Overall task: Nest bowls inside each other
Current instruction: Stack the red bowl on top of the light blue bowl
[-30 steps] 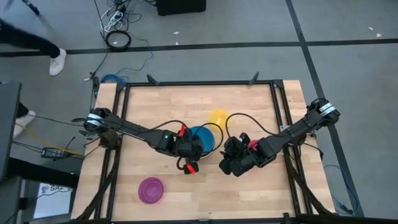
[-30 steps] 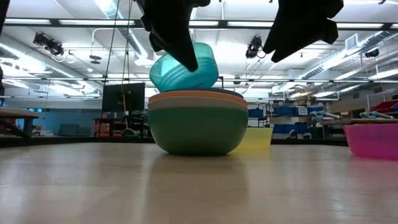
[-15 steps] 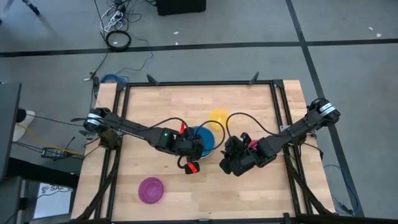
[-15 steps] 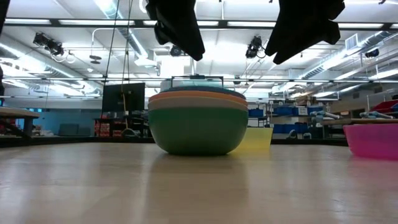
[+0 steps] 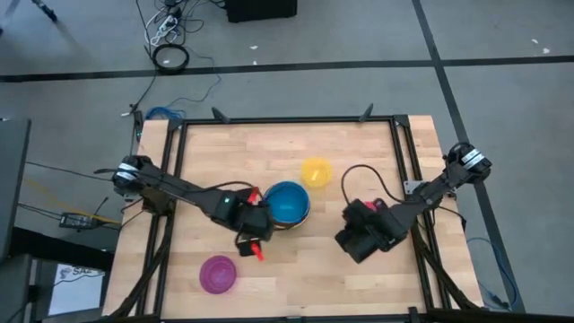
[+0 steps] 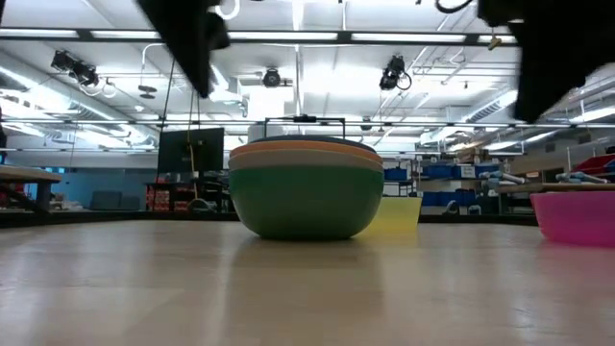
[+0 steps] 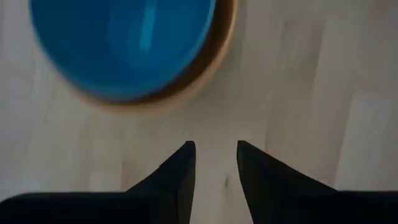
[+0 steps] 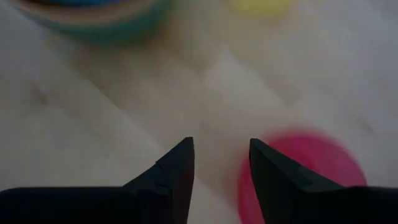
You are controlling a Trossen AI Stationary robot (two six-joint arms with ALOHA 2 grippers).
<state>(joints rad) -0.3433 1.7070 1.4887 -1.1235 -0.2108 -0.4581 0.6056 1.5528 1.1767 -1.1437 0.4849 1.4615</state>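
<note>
You let the teal bowl drop into the nested stack (image 5: 288, 204) a moment ago; your left gripper (image 5: 255, 248) backed off just beside it, open and empty. Right gripper (image 5: 357, 244) also empty, apart. Yellow bowl (image 5: 316, 170) and magenta bowl (image 5: 218, 274) remained loose.

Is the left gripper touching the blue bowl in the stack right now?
Apart. In the left wrist view, bare table wood shows between the left gripper and the blue bowl, and its fingers stand open and empty.
</note>
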